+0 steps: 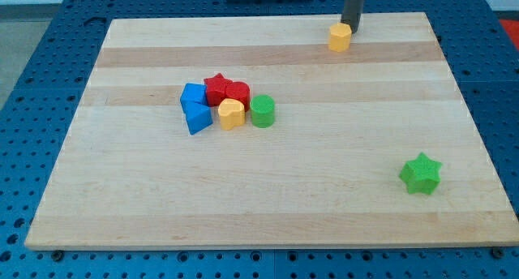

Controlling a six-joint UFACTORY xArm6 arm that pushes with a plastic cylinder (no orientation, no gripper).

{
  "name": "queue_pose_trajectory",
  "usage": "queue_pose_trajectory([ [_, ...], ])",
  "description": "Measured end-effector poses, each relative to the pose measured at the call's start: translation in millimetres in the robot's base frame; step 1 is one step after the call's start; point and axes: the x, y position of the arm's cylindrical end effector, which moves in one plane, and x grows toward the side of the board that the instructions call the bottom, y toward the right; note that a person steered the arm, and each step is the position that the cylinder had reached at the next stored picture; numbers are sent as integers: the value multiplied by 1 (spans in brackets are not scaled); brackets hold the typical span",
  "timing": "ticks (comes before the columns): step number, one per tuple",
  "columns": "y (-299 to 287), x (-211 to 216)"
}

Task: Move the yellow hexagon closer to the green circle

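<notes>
My tip (350, 25), a bare tool grasping nothing, touches the yellow hexagon (340, 37) just below-left, the green circle (262, 111) lying farther that way.

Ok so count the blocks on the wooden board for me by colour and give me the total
Yellow: 2, the yellow hexagon block by my tip and a yellow block in the cluster.
Green: 2, the green circle block and the green star block.
Red: 2, the red star block and a red block.
Blue: 2, an upper blue block and a lower blue block.
Total: 8
</notes>
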Motion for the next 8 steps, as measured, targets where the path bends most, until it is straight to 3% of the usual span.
queue_pose_trajectory([
  [2,-20,32],
  [4,-87,41],
  [7,-61,43],
  [8,-54,72],
])
